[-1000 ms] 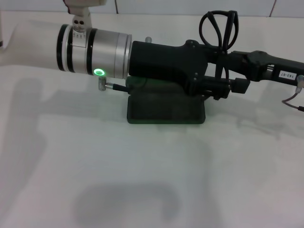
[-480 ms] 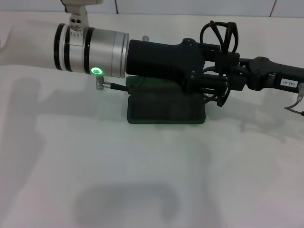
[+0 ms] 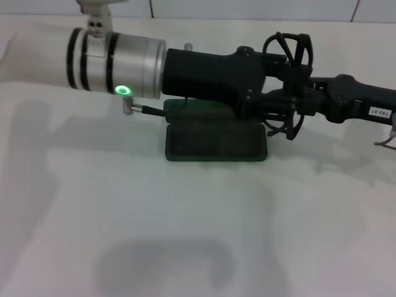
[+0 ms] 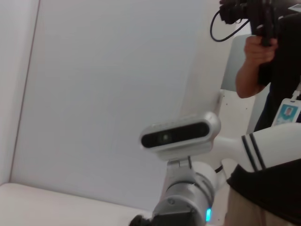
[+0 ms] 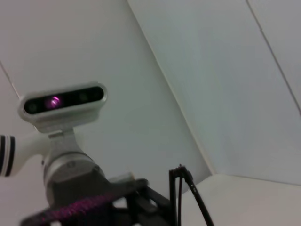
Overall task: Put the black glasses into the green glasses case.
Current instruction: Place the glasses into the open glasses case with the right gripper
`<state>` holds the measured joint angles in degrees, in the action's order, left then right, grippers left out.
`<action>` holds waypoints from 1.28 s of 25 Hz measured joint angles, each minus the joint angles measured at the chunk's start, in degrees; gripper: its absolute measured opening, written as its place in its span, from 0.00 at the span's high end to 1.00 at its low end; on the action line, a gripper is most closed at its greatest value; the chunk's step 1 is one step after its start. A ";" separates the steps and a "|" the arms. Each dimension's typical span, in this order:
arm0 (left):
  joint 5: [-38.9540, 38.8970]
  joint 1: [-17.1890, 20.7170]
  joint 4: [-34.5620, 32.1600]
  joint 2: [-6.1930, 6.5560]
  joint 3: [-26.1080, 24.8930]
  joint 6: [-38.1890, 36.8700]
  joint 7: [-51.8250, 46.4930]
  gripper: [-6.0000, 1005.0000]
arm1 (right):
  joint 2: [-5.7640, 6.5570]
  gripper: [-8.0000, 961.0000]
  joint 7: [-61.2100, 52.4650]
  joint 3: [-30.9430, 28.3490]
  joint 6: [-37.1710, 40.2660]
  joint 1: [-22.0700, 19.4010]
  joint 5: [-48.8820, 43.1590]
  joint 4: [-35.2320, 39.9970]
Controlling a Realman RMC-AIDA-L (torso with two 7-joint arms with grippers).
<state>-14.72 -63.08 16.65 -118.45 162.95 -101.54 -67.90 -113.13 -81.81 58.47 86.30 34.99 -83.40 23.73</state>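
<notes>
The two arms meet above the far middle of the white table (image 3: 185,235). The left gripper (image 3: 272,108) comes in from the left and the right gripper (image 3: 309,105) from the right, and their tips are right next to each other, just past the right end of the green glasses case (image 3: 215,141). Can't tell if the fingers of either one are open or shut, bc black parts and the looped frame of the black glasses hide them.

The case lies open on the table, partly under the left arm. It looks like a dark green box w/ round corners and a dark, soft-looking inside. The table is smooth and plain.

The black glasses are up among the black tips, so maybe they're being passed hand to hand there.

To do this step well, I think one arm should hold the glasses by the frame, not the see-thru parts. Then go slow, line them up longways w/ the case, and lower them flat inside. Thin arms bend easy, so squeeze softly
</notes>
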 joint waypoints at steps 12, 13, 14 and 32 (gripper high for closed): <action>-29.68 16.58 3.52 1.90 0.00 2.80 9.12 0.35 | -2.97 0.90 20.72 6.05 -6.23 -2.70 -7.82 10.55; -31.65 17.31 3.61 1.69 0.00 4.45 9.32 0.35 | -3.02 0.90 20.44 8.69 -8.08 -2.77 -7.85 12.44; -32.82 17.91 3.65 1.56 0.00 5.83 9.36 0.35 | -3.02 0.90 19.96 11.21 -9.87 -2.95 -7.82 14.24; -34.06 16.37 3.58 1.72 0.00 14.52 7.01 0.35 | -3.08 0.90 13.38 55.13 -63.91 -13.50 -7.55 38.49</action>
<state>-48.79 -46.71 20.22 -116.73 162.95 -87.02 -60.89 -116.20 -68.43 113.61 22.39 21.49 -90.95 62.22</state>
